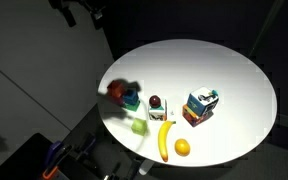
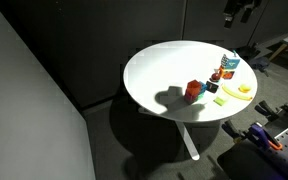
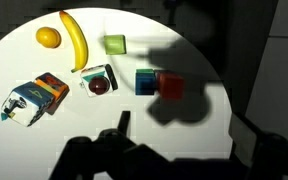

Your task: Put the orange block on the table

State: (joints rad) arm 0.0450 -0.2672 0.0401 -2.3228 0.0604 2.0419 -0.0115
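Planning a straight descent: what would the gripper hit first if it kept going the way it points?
Probably the orange block beside the blue block, or the bare table next to them; the gripper hangs high above and nothing shows in between. Depth is unclear.

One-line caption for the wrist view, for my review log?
Wrist view: orange block beside a blue cube on the round white table, with banana, orange fruit, green cube and carton nearby.

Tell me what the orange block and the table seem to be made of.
The orange block is probably painted wood or plastic: flat, even colour, matte faces, no glare. The table has a smooth white top, likely laminate or painted board, with no visible grain. Neither is certain.
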